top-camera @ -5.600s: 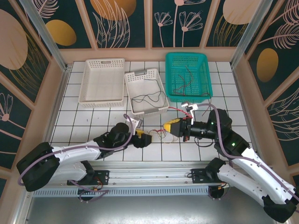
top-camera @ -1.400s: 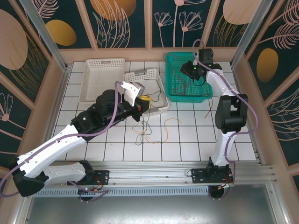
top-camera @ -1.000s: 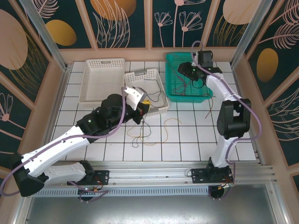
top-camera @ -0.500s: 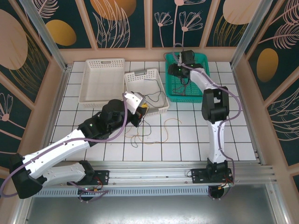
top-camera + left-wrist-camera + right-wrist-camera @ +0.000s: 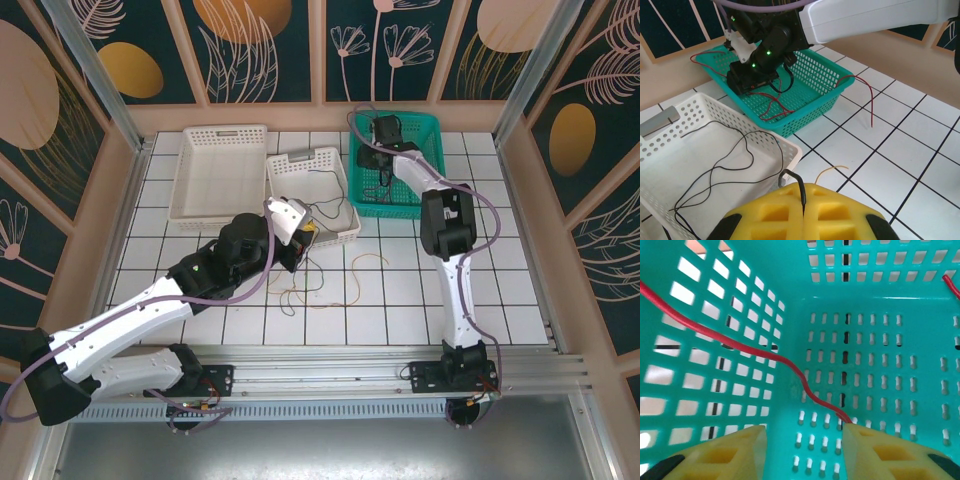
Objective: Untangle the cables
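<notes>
- Yellow waffle-moulded pads (image 5: 770, 215) of the left gripper (image 5: 803, 197) are pressed together, pinching a black cable (image 5: 801, 187) that comes out of the seam between them
- From that pinch the black cable hooks over and hangs down towards the tiles in front of the small white basket (image 5: 757, 134); more black cable lies in loose loops on the basket's floor
- Right gripper (image 5: 805, 432) sits inside the teal basket (image 5: 790, 270) at the far side of the table, close to the basket's left wall, with its jaws spread and a clear gap between them
- A thin, glossy red cable (image 5: 790, 366) snakes across the perforated teal wall and ends against the inner tip of one right finger (image 5: 875, 450); it is not clamped
- A second red cable (image 5: 871, 105) hangs over the teal basket's rim onto the white tiles
- A pale yellowish cable (image 5: 365, 262) curls on the tiles near the middle of the table, beside more loose strands
- The large white basket (image 5: 222, 170) at the far left is slotted plastic with a bare floor
- Half a second ago the right gripper stood nearer the basket's middle; it has since shifted left, while the left gripper has barely moved
</notes>
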